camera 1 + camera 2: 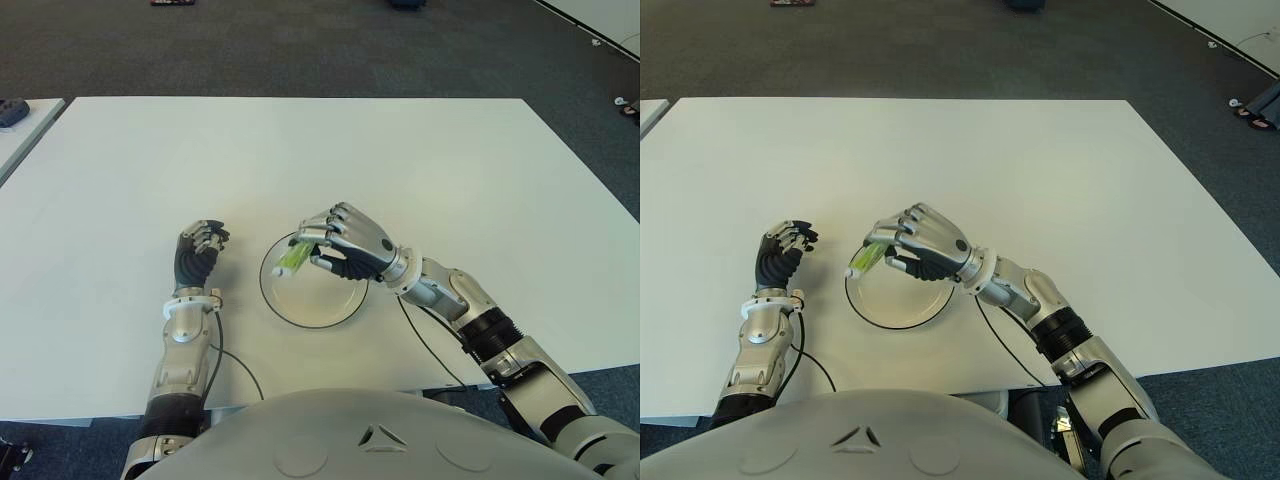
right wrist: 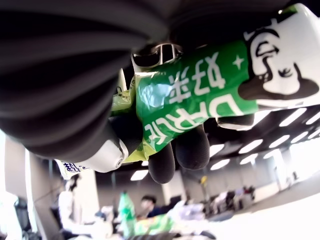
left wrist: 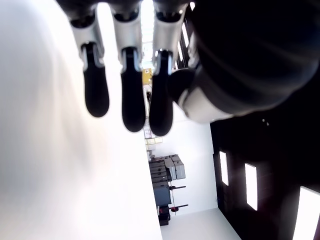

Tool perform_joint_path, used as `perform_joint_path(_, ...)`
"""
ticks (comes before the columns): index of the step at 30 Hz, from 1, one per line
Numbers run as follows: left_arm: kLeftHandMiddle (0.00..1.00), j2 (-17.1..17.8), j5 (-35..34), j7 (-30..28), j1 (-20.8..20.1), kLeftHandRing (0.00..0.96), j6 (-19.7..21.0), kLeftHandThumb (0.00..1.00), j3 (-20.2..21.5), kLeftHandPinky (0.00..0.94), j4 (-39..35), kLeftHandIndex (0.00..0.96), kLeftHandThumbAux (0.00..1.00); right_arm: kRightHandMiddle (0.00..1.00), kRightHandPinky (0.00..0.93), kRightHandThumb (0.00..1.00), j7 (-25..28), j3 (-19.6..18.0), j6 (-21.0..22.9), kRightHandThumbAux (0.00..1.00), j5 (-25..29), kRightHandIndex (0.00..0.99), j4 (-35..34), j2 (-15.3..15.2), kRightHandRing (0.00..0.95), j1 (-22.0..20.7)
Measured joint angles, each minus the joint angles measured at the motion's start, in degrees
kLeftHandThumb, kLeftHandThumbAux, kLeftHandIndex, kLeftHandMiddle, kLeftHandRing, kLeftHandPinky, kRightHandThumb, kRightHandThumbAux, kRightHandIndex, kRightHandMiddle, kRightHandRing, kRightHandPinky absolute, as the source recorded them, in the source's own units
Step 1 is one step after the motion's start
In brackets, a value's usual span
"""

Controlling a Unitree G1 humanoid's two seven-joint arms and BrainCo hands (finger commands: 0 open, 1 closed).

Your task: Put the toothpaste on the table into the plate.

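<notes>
Toothpaste (image 1: 293, 258): a green-and-white tube, gripped in the right hand (image 1: 345, 243) and held over the left part of the plate (image 1: 345, 309), its free end pointing down and to the left towards the plate's left rim. In the right wrist view the fingertips (image 2: 165, 160) are against the tube's printed body with the thumb on the other side, so the hold is a pinch rather than a wrap. Whether the tube's lower end already touches the plate cannot be told from the eye views.

Outward from the fingers, the right forearm runs back to the near right, crossing the plate's right rim. The plate is a shallow, pale dish with a dark rim, standing on the white table (image 1: 420, 170) near its near edge, in front of the robot's body.

Left hand (image 1: 199, 246): shows to the left of the plate, apart from it, fingers curled inward and holding nothing; in its own wrist view the fingertips (image 3: 134, 115) are bent over with only the table and the room behind them.

Progress, as judged: pick-up and carry appear complete, since the tube is off the table and above its target. What remains is to lower it, open the fingers so the tube lies inside the rim, and withdraw the hand.
</notes>
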Motion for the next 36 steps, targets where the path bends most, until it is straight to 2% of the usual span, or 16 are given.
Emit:
perform_joint_path(7, 0.499, 0.01, 0.01, 0.00, 0.05, 0.483, -0.82, 0.705, 0.06, 0.470, 0.31, 0.427, 0.722, 0.866, 0.908, 0.722, -0.06, 1.42, -0.90, 0.713, -4.78, 0.438, 1.23, 0.63, 0.891, -0.70)
perform_joint_path(18, 0.505, 0.00, 0.01, 0.00, 0.13, 0.493, -1.16, 0.706, 0.09, 0.476, 0.40, 0.427, 0.721, 0.865, 0.911, 0.716, -1.69, 5.34, -1.38, 0.715, -9.73, 0.436, 10.20, 1.04, 0.891, -3.13)
perform_joint_path(26, 0.504, 0.00, 0.01, 0.00, 0.16, 0.491, -1.13, 0.704, 0.08, 0.471, 0.35, 0.427, 0.722, 0.868, 0.908, 0.715, -6.26, 7.62, -1.14, 0.714, -13.64, 0.440, 14.05, 1.22, 0.888, -3.74)
perform_joint_path(36, 0.514, 0.11, -0.19, -0.01, 0.19, 0.500, -1.27, 0.705, 0.25, 0.477, 0.40, 0.427, 0.722, 0.871, 0.908, 0.716, -11.25, 9.34, 1.85, 0.714, -16.62, 0.440, 16.47, 0.64, 0.892, -4.75)
